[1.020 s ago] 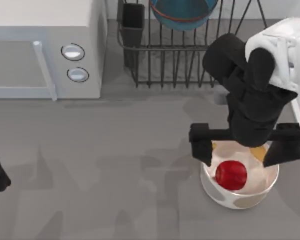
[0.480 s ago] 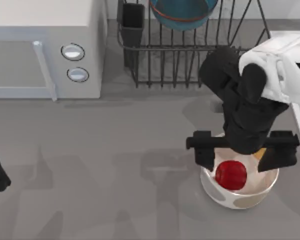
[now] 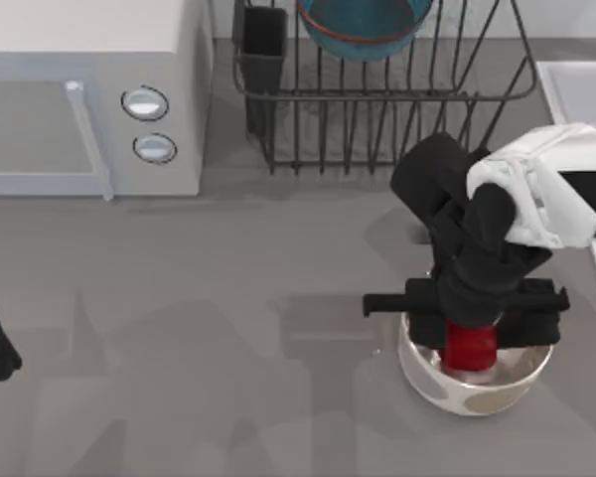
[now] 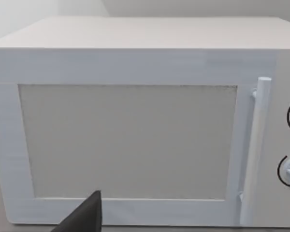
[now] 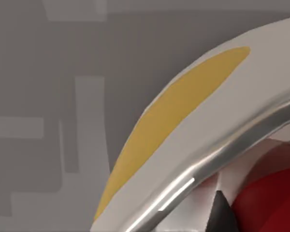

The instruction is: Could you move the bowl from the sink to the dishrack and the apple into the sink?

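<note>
Grey table (image 3: 228, 328): right gripper (image 3: 469, 343) in spotted bowl (image 3: 477, 393), hiding apple (image 3: 469, 346); finger spread indiscernible.

Open tabletop (image 3: 228, 348) mid-left gives free passage; microwave (image 3: 89, 99) and dishrack (image 3: 377, 109) block the rear; spotted bowl's (image 3: 477, 393) rim hems the apple (image 3: 469, 343).

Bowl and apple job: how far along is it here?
Done: nothing placed yet. In hand: the right tool is down over the apple inside the spotted white bowl. Left: carrying the apple to the sink and the bowl to the dishrack.
</note>
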Robot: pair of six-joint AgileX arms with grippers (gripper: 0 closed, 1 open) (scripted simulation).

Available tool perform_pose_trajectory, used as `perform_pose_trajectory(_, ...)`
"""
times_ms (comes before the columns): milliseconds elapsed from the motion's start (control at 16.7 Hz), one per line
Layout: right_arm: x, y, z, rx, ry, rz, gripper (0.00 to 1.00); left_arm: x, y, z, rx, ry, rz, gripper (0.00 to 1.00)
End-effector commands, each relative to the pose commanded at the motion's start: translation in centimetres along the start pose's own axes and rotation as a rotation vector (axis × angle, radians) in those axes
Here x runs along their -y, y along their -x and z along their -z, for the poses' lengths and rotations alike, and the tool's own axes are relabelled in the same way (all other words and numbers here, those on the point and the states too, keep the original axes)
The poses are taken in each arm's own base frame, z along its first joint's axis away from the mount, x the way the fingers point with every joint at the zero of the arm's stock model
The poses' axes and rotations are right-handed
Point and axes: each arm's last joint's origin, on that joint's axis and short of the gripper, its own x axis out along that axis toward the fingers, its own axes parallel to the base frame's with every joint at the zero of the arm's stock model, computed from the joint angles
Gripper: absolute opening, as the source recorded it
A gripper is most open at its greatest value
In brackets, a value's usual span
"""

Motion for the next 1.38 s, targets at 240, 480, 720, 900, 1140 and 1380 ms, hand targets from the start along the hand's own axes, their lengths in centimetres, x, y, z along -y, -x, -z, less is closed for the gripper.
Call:
perform_pose_trajectory(240, 0.01, -0.11, 0.02, -0.001, 0.0, 0.001, 1.0, 0.0, 0.0, 0.0, 0.0, 0.0, 0.0, 1.0)
perform_pose_trajectory(480, 0.01, -0.11, 0.02, -0.001, 0.0, 0.001, 0.7, 0.0, 0.0, 0.0, 0.0, 0.0, 0.0, 1.0)
perform_pose_trajectory(720, 0.01, -0.11, 0.02, -0.001, 0.0, 0.001, 0.4, 0.0, 0.0, 0.0, 0.0, 0.0, 0.0, 1.0)
perform_pose_trajectory(900, 0.01, -0.11, 0.02, -0.001, 0.0, 0.001, 0.17, 0.0, 0.0, 0.0, 0.0, 0.0, 0.0, 1.0)
perform_pose_trajectory(1140, 0.01, -0.11, 0.02, -0.001, 0.0, 0.001, 0.0, 0.0, 0.0, 0.0, 0.0, 0.0, 0.0, 1.0)
perform_pose_trajectory(1380, 0.01, -0.11, 0.02, -0.001, 0.0, 0.001, 0.0, 0.0, 0.0, 0.0, 0.0, 0.0, 0.0, 1.0)
